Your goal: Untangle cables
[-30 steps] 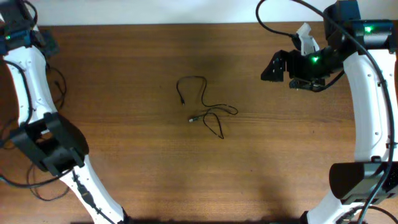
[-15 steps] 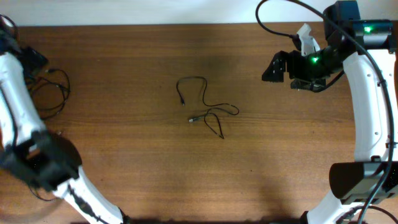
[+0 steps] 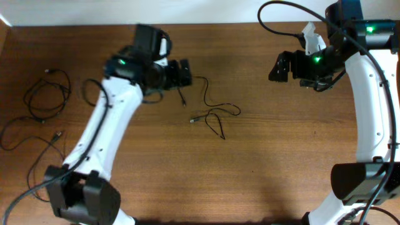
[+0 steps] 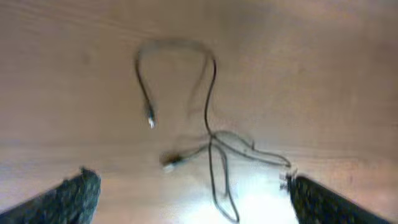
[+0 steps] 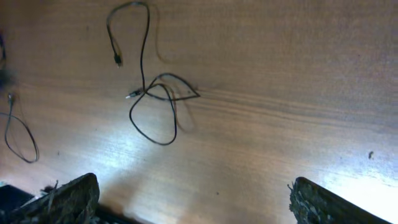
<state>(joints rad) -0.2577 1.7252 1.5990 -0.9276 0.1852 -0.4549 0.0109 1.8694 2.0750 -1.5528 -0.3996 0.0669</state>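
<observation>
Two arms over the table [image 3: 281, 156]. One cable lies mid-table in a loose tangle: thin black cord w/ small plug ends, one arched strand running off the crossed loops. L gripper [image 3: 186, 72] sits by that arch, fingers spread wide, holding nothing. R gripper [image 3: 276, 67] is well off to the right, also spread, empty. More loose cords [image 3: 44, 94] lie near the left edge, apart from the tangle.

Left arm [image 3: 103, 128]: stretched diagonally from lower-left base to upper middle | left gripper [image 3: 183, 72]: pointing right, fingers spread wide | right arm [image 3: 370, 106]: arched up the right edge, bent inward at top | right gripper [image 3: 279, 67]: pointing left, fingers spread wide
</observation>
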